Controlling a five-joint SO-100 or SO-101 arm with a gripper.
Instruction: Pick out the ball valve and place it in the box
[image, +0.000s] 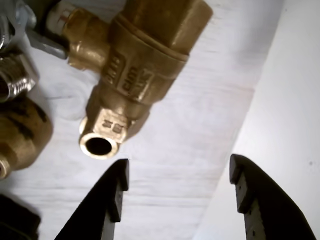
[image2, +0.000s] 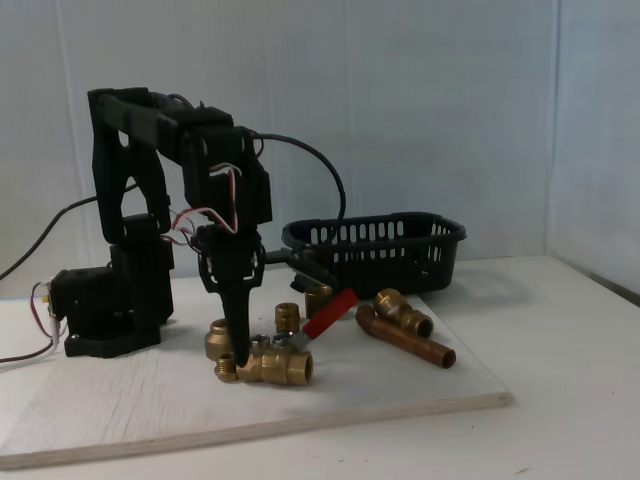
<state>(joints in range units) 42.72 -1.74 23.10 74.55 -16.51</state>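
Note:
The ball valve (image2: 272, 367) lies on the white board in the fixed view, its red lever handle (image2: 330, 313) slanting up to the right behind it. In the wrist view its brass body (image: 145, 55) is at the top, a small round port (image: 97, 145) facing me. My gripper (image2: 238, 356) points straight down at the valve's left end. In the wrist view the gripper (image: 180, 187) is open, both black fingers just below the valve with only bare board between them. The box (image2: 385, 250), a black slotted basket, stands behind and to the right.
A copper pipe with a brass elbow (image2: 405, 336) lies right of the valve. Small brass couplings (image2: 218, 340) (image2: 288, 317) sit close behind it; more fittings (image: 20, 130) crowd the wrist view's left. The board's edge (image: 240, 120) runs diagonally on the right there.

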